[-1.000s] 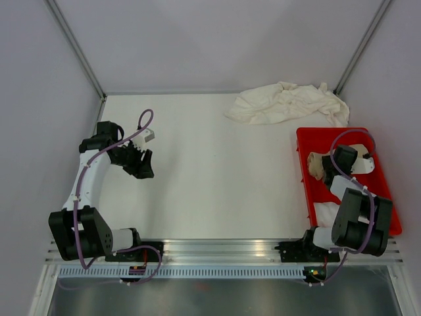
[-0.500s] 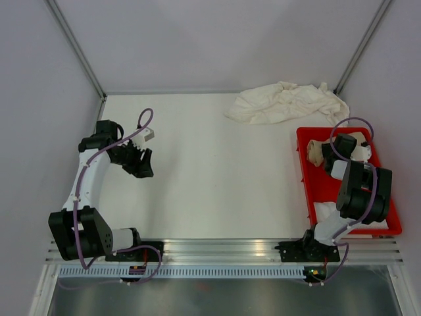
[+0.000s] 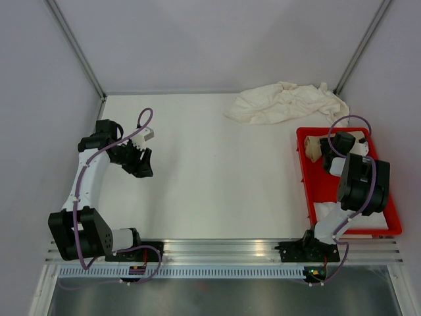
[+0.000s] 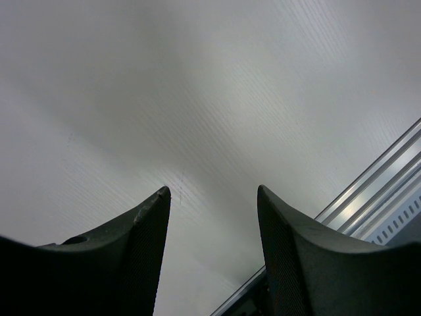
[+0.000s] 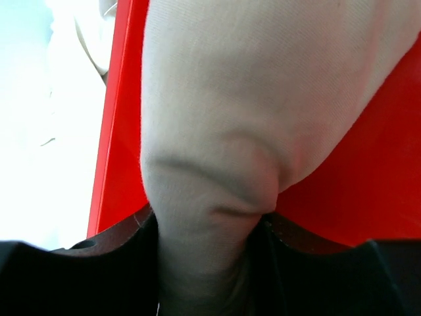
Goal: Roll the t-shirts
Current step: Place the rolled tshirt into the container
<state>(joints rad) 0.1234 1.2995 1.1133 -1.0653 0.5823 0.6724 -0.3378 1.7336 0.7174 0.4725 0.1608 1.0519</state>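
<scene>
Right gripper [image 5: 209, 220] has moved up the frame to the top end of the red tray [image 3: 308, 192], fingers clamped on the tan t-shirt [image 3: 313, 149]. Cream t-shirts [image 3: 286, 103] lie heaped at upper right on the table [image 3: 217, 178]. Left gripper [image 4: 212, 191] hangs at centre left, fingers spread apart.

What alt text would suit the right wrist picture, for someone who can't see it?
The right gripper pinches a bunched beige t-shirt, seen close up. Behind it lies the red tray, with the pale table at the left.
</scene>
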